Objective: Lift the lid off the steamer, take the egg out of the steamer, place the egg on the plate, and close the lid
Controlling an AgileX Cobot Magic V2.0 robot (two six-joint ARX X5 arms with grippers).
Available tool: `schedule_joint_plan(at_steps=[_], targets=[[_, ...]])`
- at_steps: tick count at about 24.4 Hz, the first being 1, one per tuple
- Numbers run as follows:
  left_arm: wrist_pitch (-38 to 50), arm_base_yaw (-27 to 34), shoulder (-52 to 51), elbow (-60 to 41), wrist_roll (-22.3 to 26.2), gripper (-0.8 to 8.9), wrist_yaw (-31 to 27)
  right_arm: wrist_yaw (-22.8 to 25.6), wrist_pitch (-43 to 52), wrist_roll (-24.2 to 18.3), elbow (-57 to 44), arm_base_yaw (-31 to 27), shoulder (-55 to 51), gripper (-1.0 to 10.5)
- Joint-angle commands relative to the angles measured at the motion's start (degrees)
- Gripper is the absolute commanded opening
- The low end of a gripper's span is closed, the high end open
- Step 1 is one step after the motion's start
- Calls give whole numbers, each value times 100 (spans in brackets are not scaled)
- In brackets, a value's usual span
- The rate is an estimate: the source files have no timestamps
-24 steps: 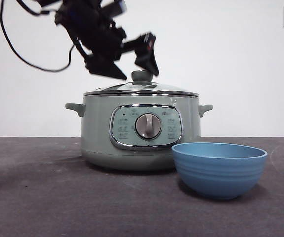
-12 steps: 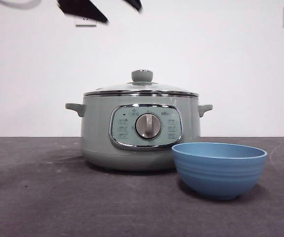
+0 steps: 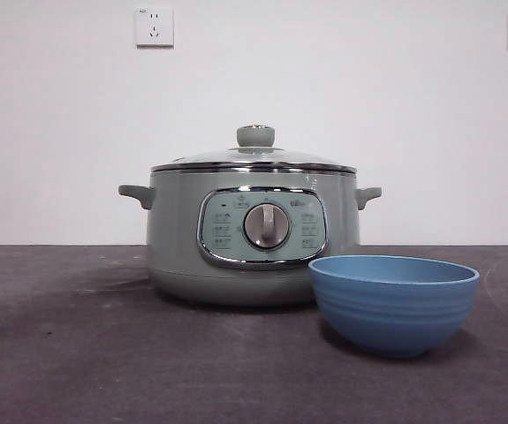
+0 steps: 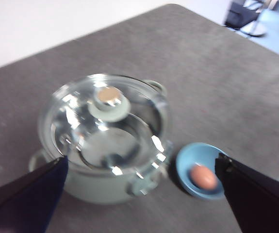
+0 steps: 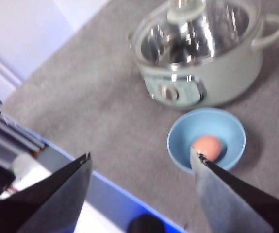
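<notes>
Lid point(image 3: 254, 157) seated on steamer point(image 3: 252, 234); egg point(image 4: 203, 176) already in plate point(image 3: 393, 303), near-right of pot. Left gripper point(image 4: 141, 187) high above steamer, jaws spread, empty. Right gripper point(image 5: 139, 167) likewise spread and empty, nearer the plate. Probably nothing left to fetch.

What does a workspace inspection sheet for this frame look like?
Surface: dark grey table, bare around the job's things.
Job's things: clear glass lid seated on squat sage-green steamer; brown egg lies in round blue bowl beside it.
Clutter: nothing seen.
End effectors: left end effector and right end effector open, raised, holding nothing.
Cables: nothing seen.
Surroundings: white wall, two wall sockets.
</notes>
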Motion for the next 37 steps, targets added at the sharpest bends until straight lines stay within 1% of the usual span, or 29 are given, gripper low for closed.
schedule_joint_plan(at_steps=[1, 2, 3, 4, 5, 6, 7, 8, 9, 10, 18, 35, 36, 37], targets=[[-315, -20, -249, -33, -107, 561, 247, -125, -105, -52, 20, 9, 63, 346], [-407, -20, -319, -33, -107, 560, 304, -127, -138, -50, 20, 9, 87, 346], [-505, -20, -389, -33, -107, 536, 306, -125, -170, -50, 20, 9, 96, 345], [-581, -20, -442, -33, -107, 474, 306, -127, -179, -50, 20, 9, 107, 341], [-678, -20, -487, -33, -107, 351, 306, -133, -175, -48, 20, 9, 120, 339], [-741, -20, -514, -33, -107, 248, 306, -149, -175, -48, 20, 9, 125, 312], [-789, -20, -529, -33, -107, 139, 304, -199, -175, -48, 20, 9, 127, 247], [-828, -20, -529, -33, -105, 1, 306, -299, -168, -48, 20, 9, 127, 127], [-859, -20, -529, -33, -107, -12, 306, -348, -160, -50, 20, 9, 127, 34], [-890, -20, -529, -33, -105, -5, 308, -422, -153, -63, 20, 9, 127, -21], [-909, -20, -527, -33, -103, -4, 282, -380, -164, -66, 20, 9, 127, 1], [-911, -20, -514, -33, -98, -4, 269, -380, -168, -66, 20, 9, 127, 1], [-918, -20, -514, -33, -74, -4, 269, -380, -168, -66, 20, 9, 127, 1], [-905, -20, -514, -33, 57, -3, 260, -380, -168, -66, 20, 9, 127, 1]])
